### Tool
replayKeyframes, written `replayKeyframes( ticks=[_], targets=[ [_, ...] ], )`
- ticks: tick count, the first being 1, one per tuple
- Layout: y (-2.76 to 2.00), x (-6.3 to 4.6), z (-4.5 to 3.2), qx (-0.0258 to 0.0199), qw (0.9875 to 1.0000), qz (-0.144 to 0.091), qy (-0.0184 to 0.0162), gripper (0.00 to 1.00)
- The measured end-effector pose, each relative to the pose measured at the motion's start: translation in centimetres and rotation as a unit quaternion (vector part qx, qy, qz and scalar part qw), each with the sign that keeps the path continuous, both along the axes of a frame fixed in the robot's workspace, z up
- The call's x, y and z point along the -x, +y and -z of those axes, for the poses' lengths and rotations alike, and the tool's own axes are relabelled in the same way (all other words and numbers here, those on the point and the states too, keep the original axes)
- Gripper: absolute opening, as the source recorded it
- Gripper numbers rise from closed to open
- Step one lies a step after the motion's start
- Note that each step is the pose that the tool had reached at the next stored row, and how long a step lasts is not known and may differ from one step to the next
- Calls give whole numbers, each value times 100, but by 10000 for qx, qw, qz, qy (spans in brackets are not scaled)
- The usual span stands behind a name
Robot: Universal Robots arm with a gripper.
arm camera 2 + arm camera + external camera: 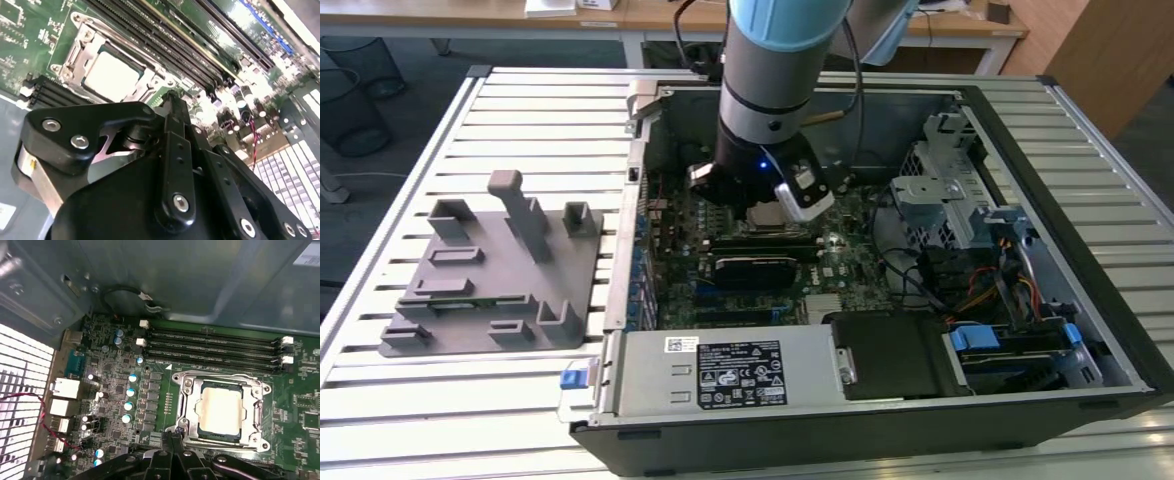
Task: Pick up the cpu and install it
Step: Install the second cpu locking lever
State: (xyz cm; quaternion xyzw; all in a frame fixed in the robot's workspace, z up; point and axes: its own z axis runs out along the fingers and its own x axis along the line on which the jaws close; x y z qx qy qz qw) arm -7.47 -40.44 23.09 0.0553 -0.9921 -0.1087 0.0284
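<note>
The cpu [220, 410] is a flat square chip with a pale metal top. It lies flat inside the metal socket frame [186, 390] on the green motherboard [300, 395], and also shows in the second wrist view as the cpu [111, 76]. My gripper [173, 436] hovers just beside the socket's edge, with its black fingers together and nothing between them. In the second wrist view the gripper [172, 100] ends a short way from the socket. The exterior view has the gripper [758, 203] low inside the open computer case, right over the cpu [774, 213].
The open case walls [635, 200] surround the arm. Memory slots [215, 347] run beside the socket. A drive cage [937, 190] and cables stand on the exterior view's right, and a grey plastic fixture block [487, 270] sits on the slatted table at its left.
</note>
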Motion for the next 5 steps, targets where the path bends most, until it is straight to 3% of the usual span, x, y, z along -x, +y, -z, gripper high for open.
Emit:
replayKeyframes(
  ticks=[5],
  targets=[
    [0, 0, -81, 0, 10000, 0, 0, 11]
  ],
)
